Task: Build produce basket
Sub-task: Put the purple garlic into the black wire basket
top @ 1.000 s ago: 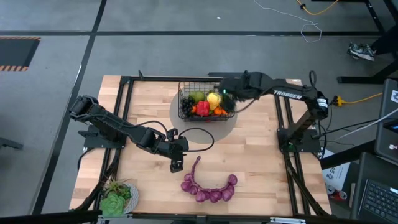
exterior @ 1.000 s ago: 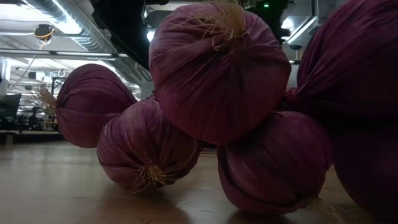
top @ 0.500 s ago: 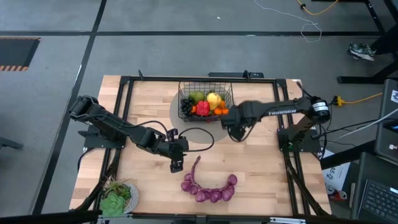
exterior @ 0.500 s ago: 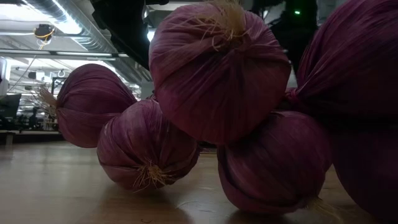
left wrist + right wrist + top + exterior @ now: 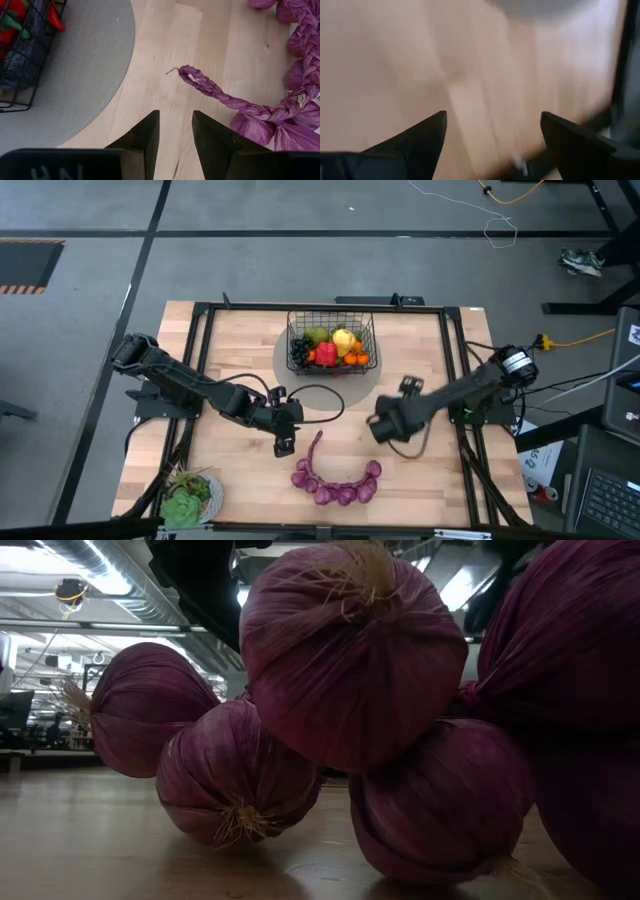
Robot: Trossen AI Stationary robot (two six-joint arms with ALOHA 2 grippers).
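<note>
Purple onion string (image 5: pixel 335 480) lies curved on the wood table (image 5: pixel 230 340), near the front edge; its braided tail points up toward the left gripper (image 5: pixel 283 446). L gripper sits just beside that tail tip, not touching; in the left wrist view its fingers (image 5: pixel 145 137) stand a bit apart w/ nothing between them, tail end lying just ahead. R gripper (image 5: pixel 383 427) hovers over bare wood, up and to the right of the string's far end, fingers (image 5: pixel 427 132) spread wide, empty. Basket (image 5: pixel 331 345) stands at the table's back centre on a grey round mat (image 5: pixel 300 395), holding grapes, pear, peppers, oranges; well apart from both grippers.
</note>
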